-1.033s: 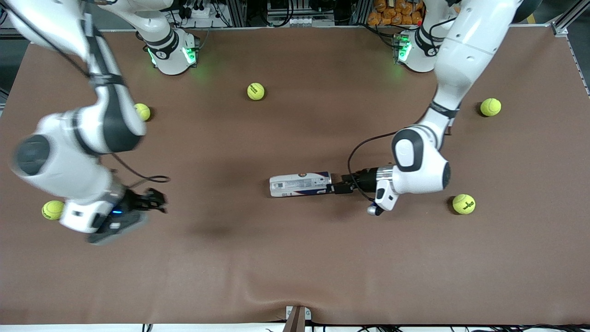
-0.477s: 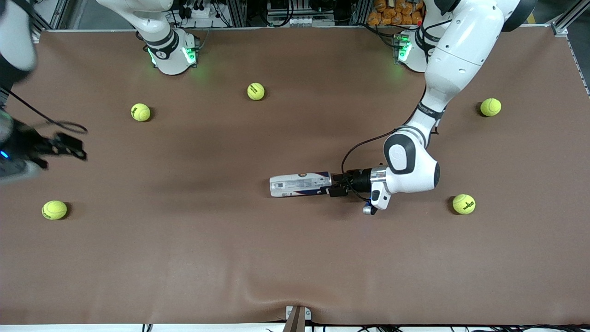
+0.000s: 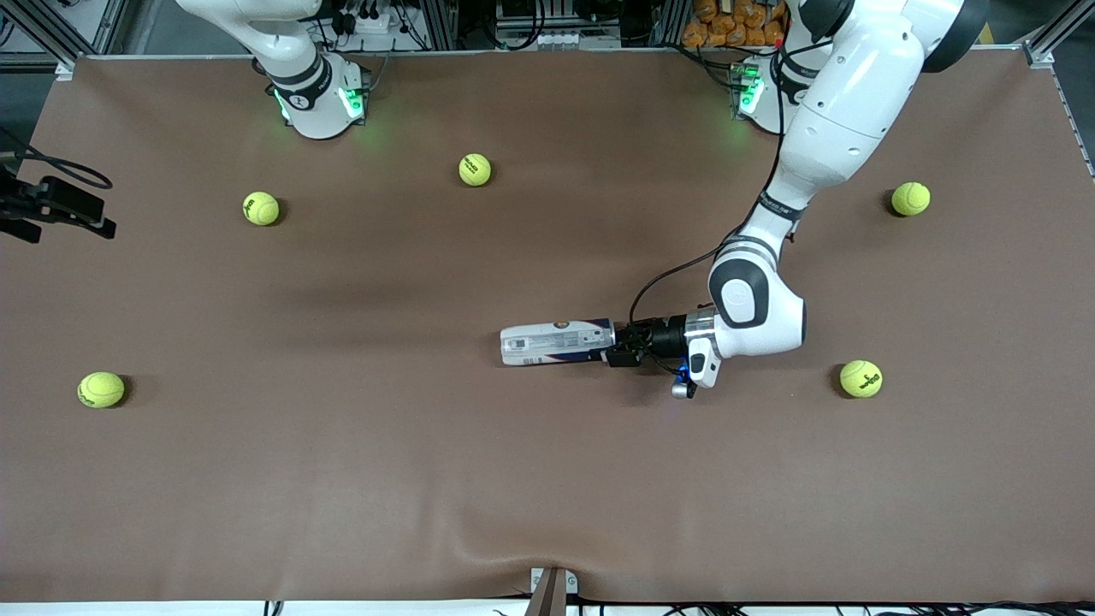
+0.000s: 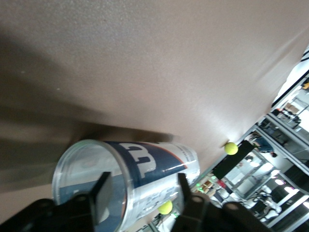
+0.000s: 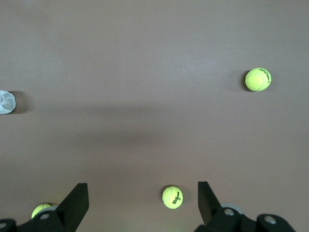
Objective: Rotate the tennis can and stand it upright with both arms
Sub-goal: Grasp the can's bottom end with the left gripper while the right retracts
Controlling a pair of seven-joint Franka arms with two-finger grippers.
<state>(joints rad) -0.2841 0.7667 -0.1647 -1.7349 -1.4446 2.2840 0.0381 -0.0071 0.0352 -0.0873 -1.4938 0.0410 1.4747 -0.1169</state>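
Tennis can (image 3: 557, 342) lies on its side mid-surface, open end toward the left arm's end. Left gripper (image 3: 623, 349) is at that open rim, one of its fingers (image 4: 102, 197) inside the mouth and the other outside; gap still wide, wall contact cannot be confirmed. Judgement: seat the grip squarely on the wall before any pivot, or the thin plastic may slip. Right gripper (image 3: 64, 208) waits over the surface's edge at the right arm's end, fingers spread wide, holding nothing

Both arms are glossy white with rounded shells and black joint bands. The left arm (image 3: 843, 103) carries a looping black cable (image 3: 663, 282) and a silver wrist ring. Green lights glow on both bases (image 3: 321, 98).
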